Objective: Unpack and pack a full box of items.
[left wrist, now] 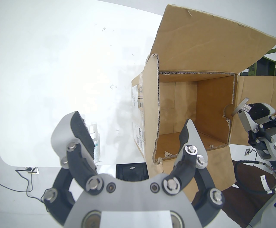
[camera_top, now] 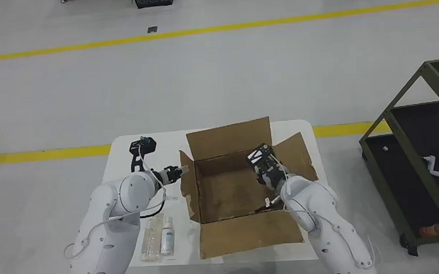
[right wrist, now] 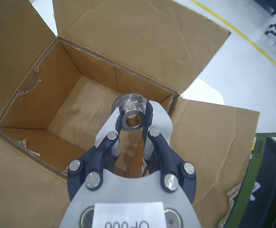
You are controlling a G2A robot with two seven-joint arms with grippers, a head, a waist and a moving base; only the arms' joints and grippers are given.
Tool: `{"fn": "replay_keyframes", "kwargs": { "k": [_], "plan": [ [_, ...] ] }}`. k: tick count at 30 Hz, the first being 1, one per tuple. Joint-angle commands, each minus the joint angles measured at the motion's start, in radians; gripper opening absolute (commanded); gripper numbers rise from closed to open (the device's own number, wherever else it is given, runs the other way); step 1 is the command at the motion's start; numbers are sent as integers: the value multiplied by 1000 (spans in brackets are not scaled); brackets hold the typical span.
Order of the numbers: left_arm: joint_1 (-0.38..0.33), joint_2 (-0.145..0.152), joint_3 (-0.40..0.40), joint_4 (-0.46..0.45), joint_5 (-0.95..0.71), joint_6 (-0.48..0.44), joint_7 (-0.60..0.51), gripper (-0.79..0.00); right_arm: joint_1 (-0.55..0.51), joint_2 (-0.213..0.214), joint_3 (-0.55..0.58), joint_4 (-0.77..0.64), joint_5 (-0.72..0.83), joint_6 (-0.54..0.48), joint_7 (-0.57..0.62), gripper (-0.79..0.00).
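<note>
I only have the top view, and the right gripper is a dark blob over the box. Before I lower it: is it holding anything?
Observer: Yes. The right gripper is shut on a metal flanged bushing, pinched by its hub, above the open cardboard box.
Operator: Anything lying on the box floor?
Observer: The floor that shows is bare; the patch under the bushing is hidden.
Operator: And the left gripper?
Observer: The left gripper is open at the box's torn side flap. I cannot tell whether it touches.
</note>
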Motion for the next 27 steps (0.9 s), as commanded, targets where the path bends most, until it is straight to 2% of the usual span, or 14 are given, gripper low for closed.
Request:
{"fn": "replay_keyframes", "kwargs": {
  "k": [1,5,11,19,27],
  "plan": [
    [0,0,0,0,0,0,0,0,0,0,0,0,0,0,0,-785],
    [0,0,0,0,0,0,0,0,0,0,0,0,0,0,0,-785],
    [0,0,0,0,0,0,0,0,-34,8,49,-31,34,-15,-66,-785],
    [0,0,0,0,0,0,0,0,-121,27,192,-158,151,-67,-111,-785],
    [0,0,0,0,0,0,0,0,-208,43,351,-236,259,-66,-120,-785]
  ]
}}
